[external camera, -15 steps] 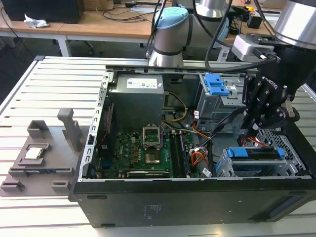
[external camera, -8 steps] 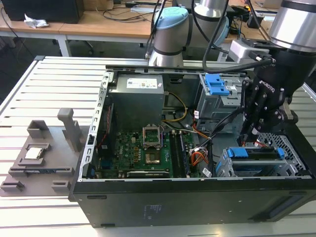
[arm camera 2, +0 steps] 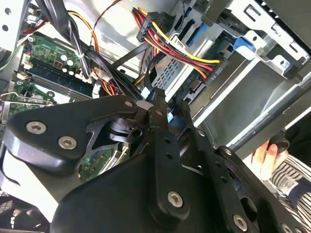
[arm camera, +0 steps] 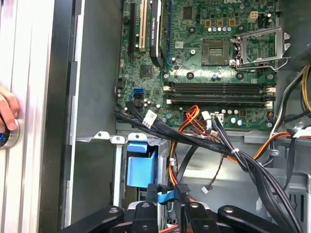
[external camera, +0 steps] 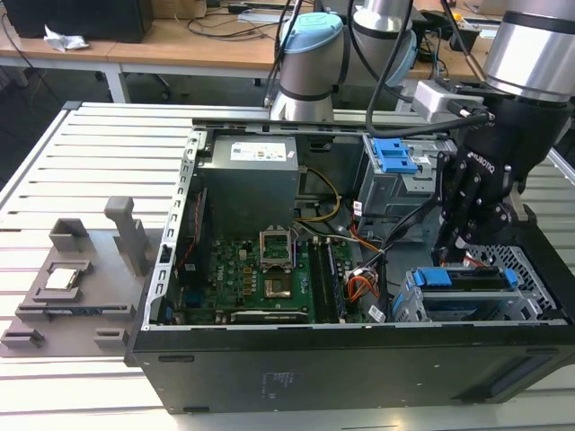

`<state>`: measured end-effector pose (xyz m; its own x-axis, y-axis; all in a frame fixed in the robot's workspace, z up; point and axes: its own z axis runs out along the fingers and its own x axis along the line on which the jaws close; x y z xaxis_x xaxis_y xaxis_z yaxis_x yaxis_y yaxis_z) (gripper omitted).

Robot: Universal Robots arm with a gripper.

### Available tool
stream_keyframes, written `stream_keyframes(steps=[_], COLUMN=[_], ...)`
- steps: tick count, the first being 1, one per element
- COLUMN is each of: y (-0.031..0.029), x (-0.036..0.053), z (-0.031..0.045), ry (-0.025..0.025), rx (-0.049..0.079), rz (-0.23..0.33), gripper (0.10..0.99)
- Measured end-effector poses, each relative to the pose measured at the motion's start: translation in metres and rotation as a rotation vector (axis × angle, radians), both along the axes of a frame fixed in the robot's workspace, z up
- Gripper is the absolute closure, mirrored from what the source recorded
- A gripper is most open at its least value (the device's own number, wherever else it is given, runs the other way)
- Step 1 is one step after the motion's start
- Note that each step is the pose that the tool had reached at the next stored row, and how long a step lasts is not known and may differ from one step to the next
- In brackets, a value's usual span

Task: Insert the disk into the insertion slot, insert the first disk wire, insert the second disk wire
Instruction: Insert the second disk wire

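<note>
The disk (external camera: pixel 467 280), in its bright blue carrier (arm camera: pixel 141 167), lies inside the insertion slot (external camera: pixel 490 307), the low perforated cage at the case's near corner on the exterior view's right. My black gripper (external camera: pixel 452 256) reaches down into the case just behind the disk's rear end. In both wrist views its fingers (arm camera: pixel 182 191) stand close together, with a thin blue flat disk wire (arm camera: pixel 165 196) pinched between them. The same wire shows as a light blue patch (arm camera 2: pixel 170 116) between the fingertips (arm camera 2: pixel 158 104). Where the wire's plug sits against the disk is hidden.
A taller grey cage with a blue latch (external camera: pixel 395 157) stands behind the gripper. Black, red, yellow and orange cable bundles (arm camera: pixel 218 145) cross close to the fingers. The motherboard (external camera: pixel 269 269) covers part of the case floor. A person's hand (arm camera: pixel 7 111) rests on the table beside the case.
</note>
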<state>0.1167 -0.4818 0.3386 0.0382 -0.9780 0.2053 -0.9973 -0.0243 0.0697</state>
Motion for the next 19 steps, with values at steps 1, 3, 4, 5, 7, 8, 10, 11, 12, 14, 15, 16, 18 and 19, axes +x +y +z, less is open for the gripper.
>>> stream_keyframes(steps=[1,3,4,5,7,8,10,11,12,14,15,16,18,19], y=[0.0000,0.0000,0.0000,0.0000,0.0000,0.0000,0.0000,0.0000,0.0000,0.0000,0.0000,-0.0004,-0.0008,-0.0014], x=[0.0000,0.0000,0.0000,0.0000,0.0000,0.0000,0.0000,0.0000,0.0000,0.0000,0.0000,0.0007,0.0134,0.0169], z=[0.0000,0.0001,0.0001,0.0001,0.0001,0.0001,0.0001,0.0001,0.0001,0.0001,0.0001,0.0004,0.0008,0.0005], ry=[0.0000,0.0000,0.0000,0.0000,0.0000,0.0000,0.0000,0.0000,0.0000,0.0000,0.0000,0.0002,0.0141,0.0212], rx=[0.000,-0.001,-0.001,-0.001,-0.001,-0.001,-0.001,-0.001,-0.001,-0.001,-0.001,0.000,0.005,0.012], rz=[0.000,0.000,0.000,0.000,0.000,0.000,0.000,0.000,0.000,0.000,0.000,0.000,0.000,0.000], gripper=[0.800,0.800,0.800,0.820,0.878,0.878,0.878,0.878,0.878,0.878,0.878,0.878,0.878,0.878])
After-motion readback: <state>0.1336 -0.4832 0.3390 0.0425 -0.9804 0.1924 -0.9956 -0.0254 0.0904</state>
